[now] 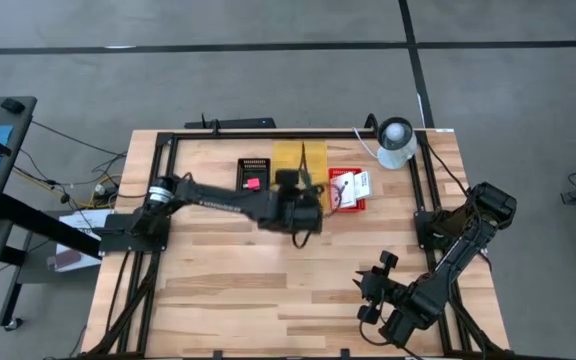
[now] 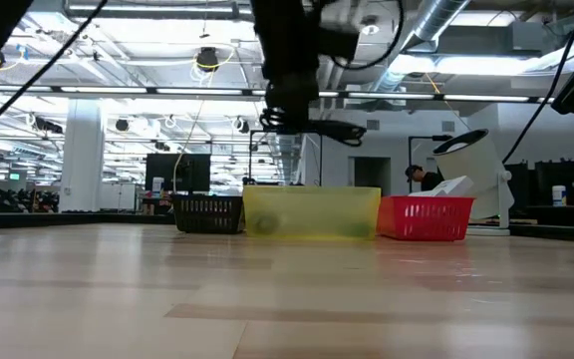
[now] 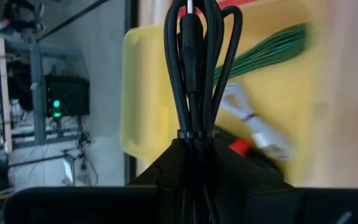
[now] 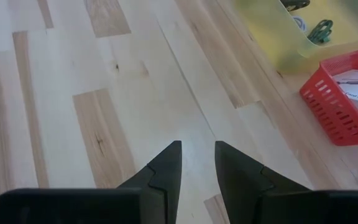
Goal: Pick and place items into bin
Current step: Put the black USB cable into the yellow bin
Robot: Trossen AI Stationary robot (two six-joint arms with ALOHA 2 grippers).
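Observation:
My left gripper point(image 1: 303, 192) hangs over the near edge of the yellow bin point(image 1: 313, 160) and is shut on a coiled black cable point(image 3: 193, 56). Inside the bin lie a green bundle point(image 3: 267, 48) and a white cable point(image 3: 253, 123). A black basket point(image 1: 255, 172) to the bin's left holds a small pink piece point(image 1: 253, 183). A red basket point(image 1: 348, 190) to its right holds white flat pieces point(image 1: 360, 183). My right gripper point(image 4: 197, 155) is open and waits over bare wood near the table's near right corner. My left gripper pinches the black cable bundle between its two fingers, at the tied end next to the small band point(image 3: 191, 134). The loops run along the fingers and stick out past their tips point(image 3: 194, 25). The bundle is lifted clear, above the yellow bin point(image 3: 148, 74).
The three containers stand in a row near the table's far edge: black basket point(image 2: 207, 212), yellow bin point(image 2: 312, 211), red basket point(image 2: 427, 217). A white round device point(image 1: 396, 140) stands at the far right corner. Bare wood point(image 1: 248, 280) spreads across the table's near half.

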